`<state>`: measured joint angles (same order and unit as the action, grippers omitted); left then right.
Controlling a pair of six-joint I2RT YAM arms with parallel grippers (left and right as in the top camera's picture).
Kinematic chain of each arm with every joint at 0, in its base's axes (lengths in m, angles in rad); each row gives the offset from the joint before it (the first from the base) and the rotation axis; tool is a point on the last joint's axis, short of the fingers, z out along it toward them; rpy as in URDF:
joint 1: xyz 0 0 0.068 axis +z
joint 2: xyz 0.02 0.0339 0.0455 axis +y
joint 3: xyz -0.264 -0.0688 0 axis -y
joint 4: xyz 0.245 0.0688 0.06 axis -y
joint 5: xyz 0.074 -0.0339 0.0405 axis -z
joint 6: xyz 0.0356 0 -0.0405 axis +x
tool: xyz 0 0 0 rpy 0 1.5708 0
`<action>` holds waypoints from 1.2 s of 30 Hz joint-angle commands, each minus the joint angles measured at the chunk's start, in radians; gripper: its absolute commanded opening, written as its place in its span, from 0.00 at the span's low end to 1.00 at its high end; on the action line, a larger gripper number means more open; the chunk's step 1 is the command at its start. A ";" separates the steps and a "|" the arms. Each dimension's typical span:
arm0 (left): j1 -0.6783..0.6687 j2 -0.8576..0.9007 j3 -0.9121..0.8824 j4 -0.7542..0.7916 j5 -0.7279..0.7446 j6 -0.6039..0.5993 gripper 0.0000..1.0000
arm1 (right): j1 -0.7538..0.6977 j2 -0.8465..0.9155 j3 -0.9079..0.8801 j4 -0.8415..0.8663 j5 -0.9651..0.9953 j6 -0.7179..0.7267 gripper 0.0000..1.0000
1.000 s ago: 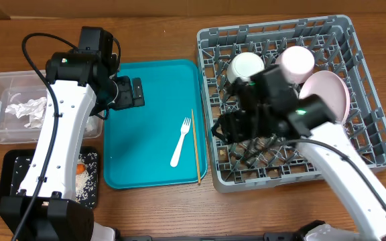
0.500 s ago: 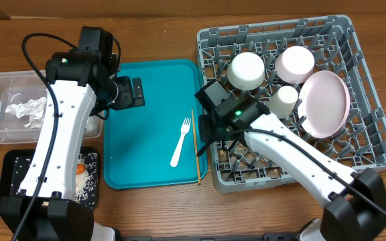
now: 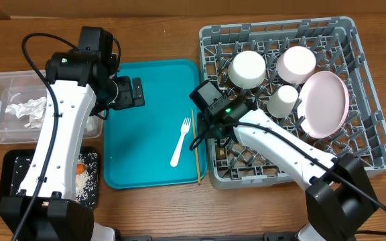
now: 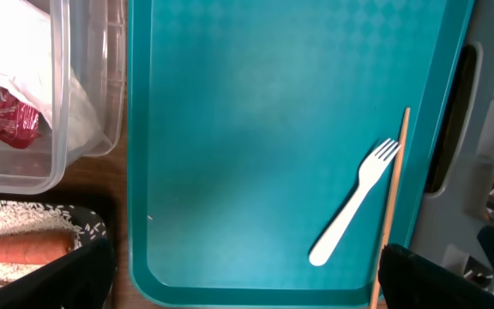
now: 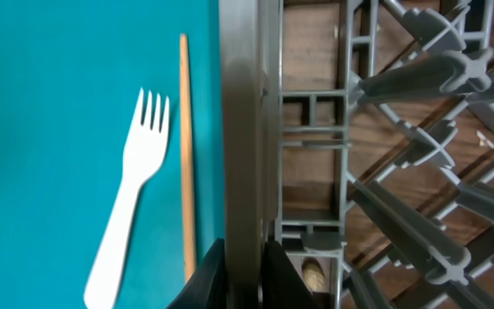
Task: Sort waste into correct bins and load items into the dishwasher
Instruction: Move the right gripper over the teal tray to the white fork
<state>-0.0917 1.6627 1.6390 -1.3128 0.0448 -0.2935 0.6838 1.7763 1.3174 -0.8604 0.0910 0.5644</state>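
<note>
Gripped wall of dish rack (image 5: 240, 129) in right gripper (image 5: 242, 279), finger on each side, jaws clenched. Found thin wooden chopstick (image 5: 184, 146) just outside that wall, white plastic fork (image 5: 131, 197) beyond it, both flat on teal tray (image 5: 50, 77), neither touched. Noted white bowl (image 3: 246, 69), pink bowl (image 3: 295, 61), small white cup (image 3: 283, 100), pink plate (image 3: 326, 104) loaded deeper in rack, away from jaws. Held left gripper (image 4: 247, 283) spread wide, empty, above tray; fork and chopstick ahead, rightward of its jaws. Judged step: steadying or shifting rack, cutlery not yet loaded. Judged next need: release wall, then low pinch on flat chopstick or fork.
</note>
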 commanded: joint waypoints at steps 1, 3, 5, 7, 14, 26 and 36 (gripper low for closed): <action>-0.007 -0.015 0.018 0.001 0.007 -0.018 1.00 | 0.000 -0.002 0.013 0.086 -0.018 0.017 0.04; -0.007 -0.015 0.018 0.001 0.007 -0.018 1.00 | 0.000 -0.002 0.013 0.119 -0.018 0.041 0.04; -0.007 -0.015 0.018 0.001 0.007 -0.018 1.00 | 0.000 -0.002 0.013 0.127 -0.025 0.046 0.04; -0.007 -0.015 0.018 0.001 0.007 -0.018 1.00 | 0.000 -0.002 0.013 0.109 -0.029 0.046 0.23; -0.007 -0.015 0.018 0.001 0.007 -0.018 1.00 | -0.032 -0.038 0.074 0.011 0.010 0.011 0.55; -0.007 -0.015 0.018 0.024 0.003 -0.024 1.00 | 0.032 -0.101 0.436 -0.250 -0.243 -0.041 0.87; 0.193 -0.018 0.166 0.008 -0.027 -0.017 1.00 | 0.179 -0.014 0.394 -0.213 -0.305 0.131 0.54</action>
<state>0.0341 1.6619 1.7668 -1.3098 0.0402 -0.2974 0.8394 1.7382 1.7443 -1.0664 -0.2867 0.5552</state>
